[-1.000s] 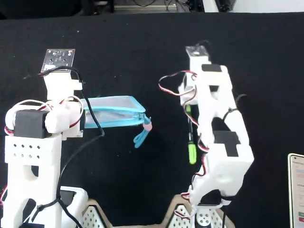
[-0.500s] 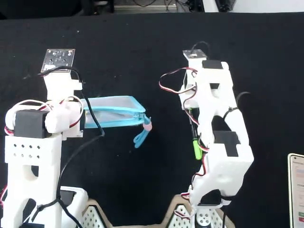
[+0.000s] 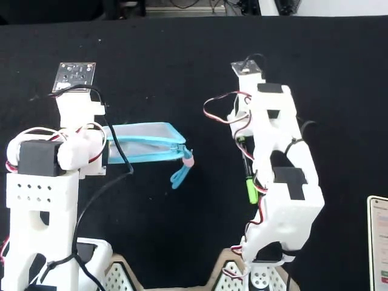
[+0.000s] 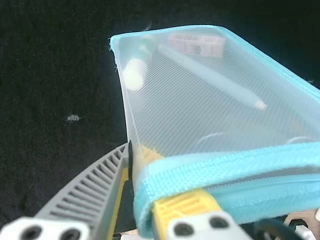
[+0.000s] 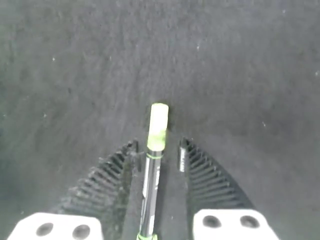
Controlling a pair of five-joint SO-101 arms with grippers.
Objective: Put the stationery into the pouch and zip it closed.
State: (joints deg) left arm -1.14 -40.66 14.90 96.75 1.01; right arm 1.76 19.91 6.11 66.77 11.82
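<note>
The light blue mesh pouch (image 3: 142,142) is held off the black table by my left gripper (image 3: 106,151), which is shut on its end. In the left wrist view the pouch (image 4: 200,100) holds a pale pen, an eraser and a small white item, and my left gripper (image 4: 150,200) clamps the zip edge. A pink zip pull (image 3: 188,161) and blue strap hang at its free end. A green pen (image 3: 251,189) lies under the right arm. My right gripper (image 5: 156,145) is open, one finger on either side of the pen (image 5: 157,125), with gaps on both sides.
A phone with a lit screen lies at the right edge of the table. The black cloth (image 3: 182,73) is bare between and behind the arms. Both arm bases stand at the front edge.
The right arm's top end shifted slightly left. The green pen under it swung, its capped end moving right. The left arm and pouch stayed still.
</note>
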